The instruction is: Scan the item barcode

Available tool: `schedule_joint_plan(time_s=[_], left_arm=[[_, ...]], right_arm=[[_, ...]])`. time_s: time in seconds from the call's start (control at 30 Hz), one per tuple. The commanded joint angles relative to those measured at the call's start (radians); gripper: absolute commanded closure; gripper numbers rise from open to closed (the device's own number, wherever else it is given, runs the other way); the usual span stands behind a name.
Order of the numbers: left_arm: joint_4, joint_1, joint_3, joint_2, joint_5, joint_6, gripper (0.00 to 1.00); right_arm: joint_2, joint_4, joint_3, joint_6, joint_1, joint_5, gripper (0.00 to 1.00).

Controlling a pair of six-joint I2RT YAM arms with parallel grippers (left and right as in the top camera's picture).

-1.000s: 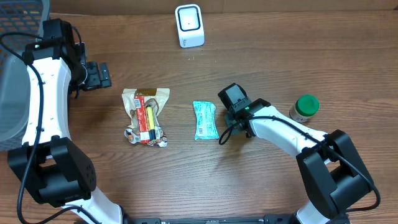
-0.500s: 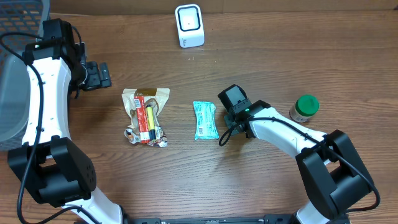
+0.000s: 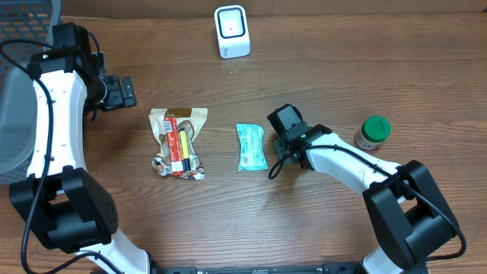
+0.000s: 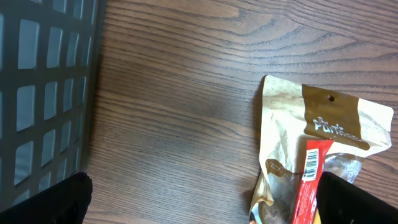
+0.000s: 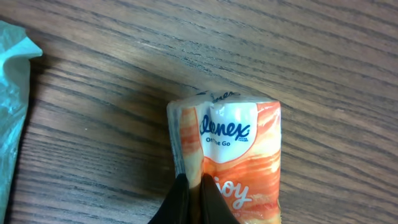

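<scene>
An orange and white Kleenex tissue pack [image 5: 233,155] lies on the wooden table. My right gripper [image 5: 194,198] is shut on its left edge, pinching the wrapper between both fingertips. No barcode shows on the pack's upper face. From overhead the pack is hidden under the right gripper [image 3: 283,131]. The white scanner [image 3: 231,31] stands at the far edge of the table. My left gripper [image 4: 205,202] hangs open above bare wood beside a gold pouch [image 4: 292,118], holding nothing; overhead it is at the far left [image 3: 122,91].
A teal packet [image 3: 251,147] lies just left of the right gripper. The gold pouch with a red packet [image 3: 178,141] is centre-left. A green-lidded jar [image 3: 372,132] stands at the right. A grey mesh basket [image 3: 15,91] fills the left edge.
The right gripper's jaws have closed onto the edge of the tissue pack. Neither arm has otherwise shifted noticeably.
</scene>
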State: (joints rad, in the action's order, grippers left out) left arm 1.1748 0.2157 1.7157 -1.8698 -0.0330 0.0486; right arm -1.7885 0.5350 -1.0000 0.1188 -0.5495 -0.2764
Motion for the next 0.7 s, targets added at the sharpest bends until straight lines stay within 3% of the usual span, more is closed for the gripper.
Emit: schedule_joint_plan(time_s=[0.0, 0.5, 0.67], left_arm=[[-0.002, -0.009, 0.021, 0.019, 0.008, -0.016, 0.00], [-0.002, -0.009, 0.021, 0.019, 0.007, -0.016, 0.00], [-0.002, -0.009, 0.021, 0.019, 0.007, -0.016, 0.00]], right_arm=[[-0.008, 0.001, 0.002, 0.011, -0.001, 0.062, 0.96], [0.027, 0.107, -0.115, 0.077, -0.001, 0.100, 0.96], [0.052, 0.106, -0.115, 0.166, 0.001, 0.107, 0.96]])
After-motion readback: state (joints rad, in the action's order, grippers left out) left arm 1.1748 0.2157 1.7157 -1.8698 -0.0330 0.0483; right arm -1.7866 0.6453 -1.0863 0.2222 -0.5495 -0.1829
